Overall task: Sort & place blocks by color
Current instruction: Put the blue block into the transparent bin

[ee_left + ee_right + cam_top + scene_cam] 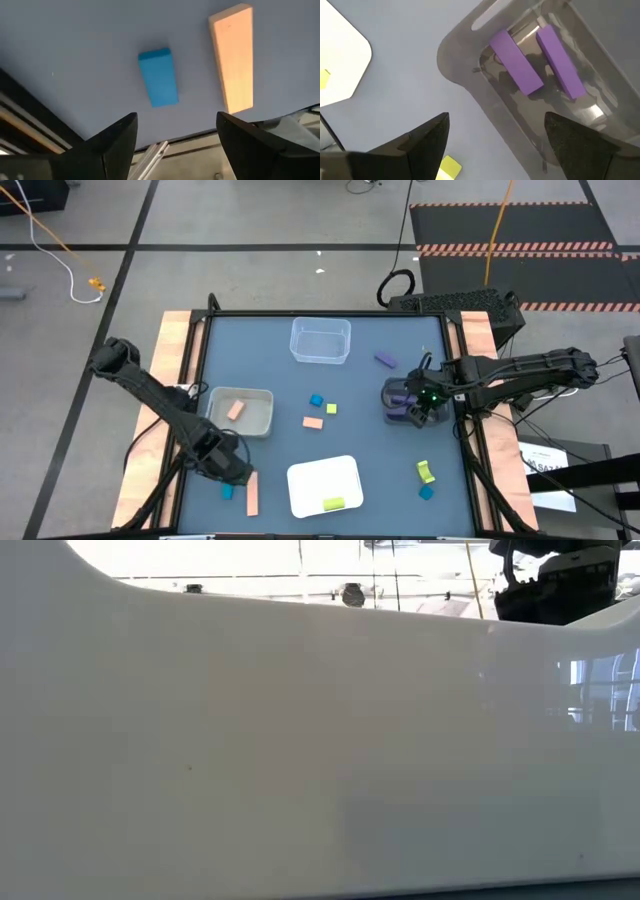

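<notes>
My right gripper (492, 145) is hovering with fingers spread, empty, over the dark bin (470, 75); its wrist view is showing two purple bars (516, 62) lying inside. My left gripper (175, 142) is hanging released above a blue block (159, 77) and a tan bar (234, 57) on the grey-blue table (270, 340).

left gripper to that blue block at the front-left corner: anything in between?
Nothing visible. The left gripper hangs open over bare table, with the small blue rectangular block just ahead of its fingers. The long tan wooden bar lies beside the block, apart from it, off the direct line.
</notes>
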Robot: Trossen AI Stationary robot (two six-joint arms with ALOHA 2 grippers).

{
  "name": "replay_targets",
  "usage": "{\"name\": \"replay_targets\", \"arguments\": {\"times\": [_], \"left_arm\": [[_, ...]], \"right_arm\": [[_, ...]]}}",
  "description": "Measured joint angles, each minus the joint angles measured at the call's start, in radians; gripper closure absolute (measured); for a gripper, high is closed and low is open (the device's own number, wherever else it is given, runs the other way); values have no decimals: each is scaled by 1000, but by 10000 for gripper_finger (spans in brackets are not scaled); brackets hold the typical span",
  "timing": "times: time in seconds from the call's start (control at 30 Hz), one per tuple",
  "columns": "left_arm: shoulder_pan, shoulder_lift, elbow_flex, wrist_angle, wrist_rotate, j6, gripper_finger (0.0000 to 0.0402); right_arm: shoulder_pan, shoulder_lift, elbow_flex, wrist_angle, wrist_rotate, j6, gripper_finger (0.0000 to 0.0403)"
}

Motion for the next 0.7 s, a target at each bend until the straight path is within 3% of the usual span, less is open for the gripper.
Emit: {"name": "replay_targets", "arguments": {"times": [0.17,0.53,0.7], "left_arm": [[-31,51,0,4,-11,-100,133],[-29,235,0,58,-9,-94,135],[-28,275,3,77,-6,-52,171]], "right_arm": [[0,0,0,15,1,1,89],[-1,0,0,18,57,-8,89],[-1,0,0,18,79,-8,89]]}}
